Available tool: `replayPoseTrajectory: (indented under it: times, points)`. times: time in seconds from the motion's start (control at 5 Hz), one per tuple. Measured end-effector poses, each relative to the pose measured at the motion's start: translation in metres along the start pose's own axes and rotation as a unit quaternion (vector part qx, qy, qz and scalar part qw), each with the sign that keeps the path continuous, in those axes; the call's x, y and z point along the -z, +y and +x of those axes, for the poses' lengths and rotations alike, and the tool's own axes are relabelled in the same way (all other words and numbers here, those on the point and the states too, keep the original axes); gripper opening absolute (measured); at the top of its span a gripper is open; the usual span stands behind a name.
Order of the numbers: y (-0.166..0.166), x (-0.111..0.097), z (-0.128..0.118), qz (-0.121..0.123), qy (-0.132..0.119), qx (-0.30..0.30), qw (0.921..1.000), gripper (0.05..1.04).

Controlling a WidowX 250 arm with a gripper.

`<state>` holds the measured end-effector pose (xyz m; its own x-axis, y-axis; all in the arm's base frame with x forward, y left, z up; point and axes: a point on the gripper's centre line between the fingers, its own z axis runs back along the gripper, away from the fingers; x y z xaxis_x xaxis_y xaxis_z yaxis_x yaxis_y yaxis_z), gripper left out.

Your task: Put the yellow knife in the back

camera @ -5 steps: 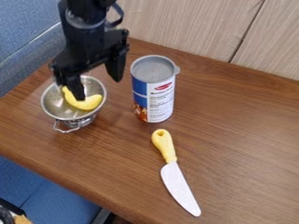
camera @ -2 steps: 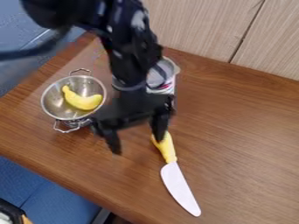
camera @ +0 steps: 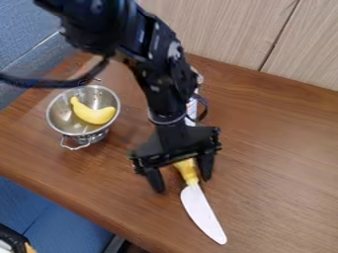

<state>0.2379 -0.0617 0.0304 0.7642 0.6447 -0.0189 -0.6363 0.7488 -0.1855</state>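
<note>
**Open claw is straddling the yellow knife handle**

The black claw [camera: 182, 184] is hanging open, its two fingers spreading on either side of the yellow handle [camera: 188, 173], with nothing appearing gripped. The knife [camera: 203, 213] is lying flat on the table [camera: 277, 148], its handle between and under the fingers and its white blade stretching out in front of the claw.

The knife is probably going to feel light and stiff, like a plastic toy, and hardly fragile. The handle is looking rounded and smooth, so it may be rolling or slipping if pinched off-centre. The thick part near the blade is offering the best hold, being nearer the balance point; gripping by the far end would likely be letting the blade droop or swing.

Behind the claw, partly hidden by the arm [camera: 168, 96], a can [camera: 192, 109] is standing toward the back, so the knife is needing lift and a path around it. Well off to one side of the claw, a metal colander [camera: 61, 117] is holding a banana [camera: 92, 113], staying clear of a careful carry.
</note>
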Motion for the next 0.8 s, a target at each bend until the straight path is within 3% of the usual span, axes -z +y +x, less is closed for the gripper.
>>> replayPoseTrajectory:
  times: [0.4,0.8]
  points:
    - [-0.012,0.003,0.001,-0.012,-0.016,0.017,0.9997,0.949]
    - [-0.016,0.006,0.011,-0.003,-0.037,0.026,0.999,0.378]
